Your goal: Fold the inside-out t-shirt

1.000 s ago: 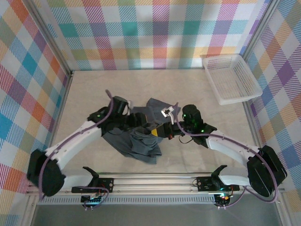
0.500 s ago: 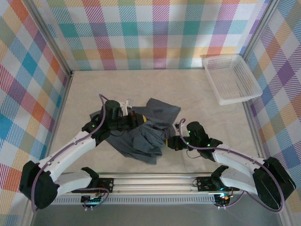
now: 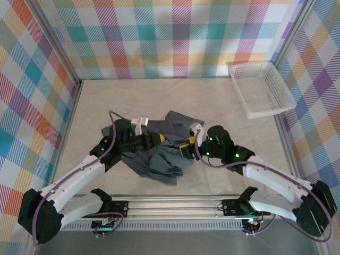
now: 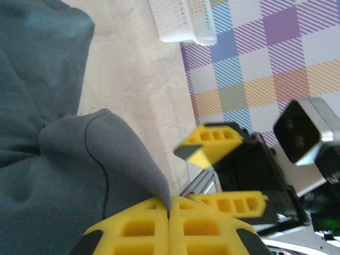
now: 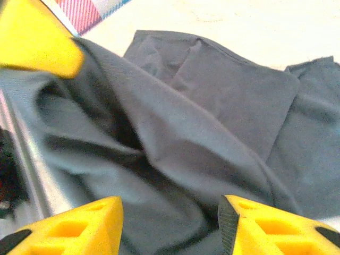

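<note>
The inside-out t-shirt lies crumpled mid-table, dark slate-grey and wrinkled. My left gripper sits on its middle from the left. In the left wrist view, the left gripper has its yellow fingers pressed together on a raised fold of the t-shirt. My right gripper faces it from the right, close by. In the right wrist view, the right gripper stands open, with loose folds of the t-shirt lying between and beyond its fingers. Nothing is pinched there.
A white mesh basket stands at the back right against the checked wall, also seen in the left wrist view as the basket. The metal rail runs along the near edge. Bare tabletop surrounds the shirt.
The left gripper has shut on a fold of the shirt. The right gripper has opened and let go of the cloth, then swung back beside the left one.
</note>
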Controlling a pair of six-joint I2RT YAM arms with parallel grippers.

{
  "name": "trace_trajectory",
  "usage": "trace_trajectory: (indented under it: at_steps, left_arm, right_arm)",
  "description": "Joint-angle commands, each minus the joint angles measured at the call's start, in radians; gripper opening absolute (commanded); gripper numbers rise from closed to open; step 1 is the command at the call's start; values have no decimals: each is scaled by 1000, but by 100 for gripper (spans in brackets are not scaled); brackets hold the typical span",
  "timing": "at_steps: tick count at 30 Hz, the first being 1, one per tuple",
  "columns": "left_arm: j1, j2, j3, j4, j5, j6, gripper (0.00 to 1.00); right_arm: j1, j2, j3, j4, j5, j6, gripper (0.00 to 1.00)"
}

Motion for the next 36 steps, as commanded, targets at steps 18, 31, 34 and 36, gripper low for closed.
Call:
trace_trajectory:
  at_steps: [18,31,34,36]
  left_arm:
    - [186,-88,-71,-39,-49,84,4]
    - [-30,-224,184,-567,-409,386,46]
    - [-81,-110,205,-580,-422,198,45]
    - [-95,-56,150,-457,-343,70,53]
  right_arm:
    - [26,-75,-94,382,-433,145,0]
    - [-59,31,-90,463,-427,269,0]
    - [-59,44,-72,451,-439,265,0]
    - [-59,53,-61,445,-450,269,0]
